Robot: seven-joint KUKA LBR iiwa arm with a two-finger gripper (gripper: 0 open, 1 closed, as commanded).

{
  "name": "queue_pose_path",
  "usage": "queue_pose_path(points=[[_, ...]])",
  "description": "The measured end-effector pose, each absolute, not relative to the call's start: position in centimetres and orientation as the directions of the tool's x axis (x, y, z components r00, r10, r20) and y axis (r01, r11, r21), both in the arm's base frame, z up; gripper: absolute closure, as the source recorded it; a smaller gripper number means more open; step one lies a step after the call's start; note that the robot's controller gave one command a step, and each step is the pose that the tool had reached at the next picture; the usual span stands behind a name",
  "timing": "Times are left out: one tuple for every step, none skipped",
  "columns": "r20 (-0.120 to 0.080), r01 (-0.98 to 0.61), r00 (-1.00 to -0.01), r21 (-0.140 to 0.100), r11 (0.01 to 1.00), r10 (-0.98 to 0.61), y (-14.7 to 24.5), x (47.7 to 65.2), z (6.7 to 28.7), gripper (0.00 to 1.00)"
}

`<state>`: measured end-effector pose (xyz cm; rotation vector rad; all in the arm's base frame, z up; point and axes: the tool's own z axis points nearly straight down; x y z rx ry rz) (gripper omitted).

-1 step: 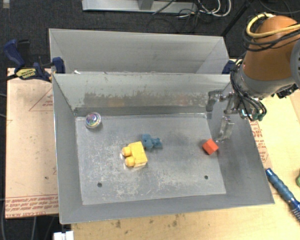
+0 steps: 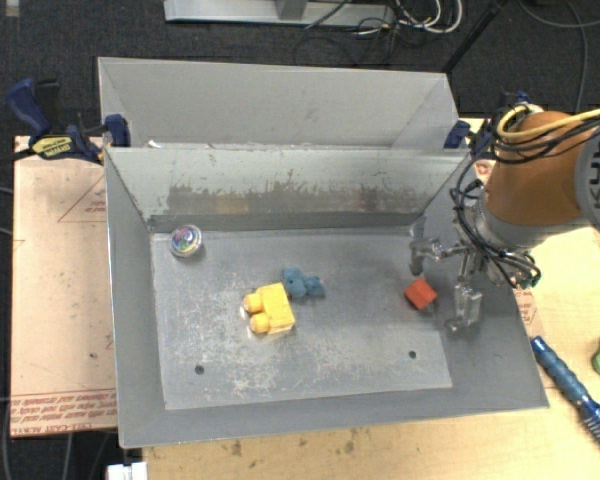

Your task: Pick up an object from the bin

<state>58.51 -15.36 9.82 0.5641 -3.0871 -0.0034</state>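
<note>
Camera view, from above. Poised low in the right part of the grey metal bin (image 2: 130,298), at the end of the orange-covered arm (image 2: 540,183) that enters from the right edge of the frame. Jaws wide apart, gripping nothing. Just beside them, toward the frame's left, a small red block (image 2: 420,294) on the bin floor, near the right wall; touching the jaws or not, cannot tell. Probably the approach step, with the grasp itself not yet made. Next, likely: shift a little so as to straddle the red block, settle down to the floor, then close and lift straight up, keeping clear of the sloping right wall.

In the bin, four loose things. Near the middle, a yellow plastic building brick (image 2: 270,310), with a small blue knobbly piece (image 2: 302,286) just beside it at its upper right. At the upper left of the floor, a shiny round silvery ball (image 2: 186,241). At the right, the red block. Elsewhere bare scuffed metal.
</note>
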Motion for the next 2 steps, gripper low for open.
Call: queue_pose_path(points=[[-0.005,-0.159,-0.987,0.002,0.987,-0.159,-14.46,61.24,6.95,0.0],[-0.005,-0.16,-0.987,0.0,0.987,-0.16,-14.54,61.26,7.06,1.0]])
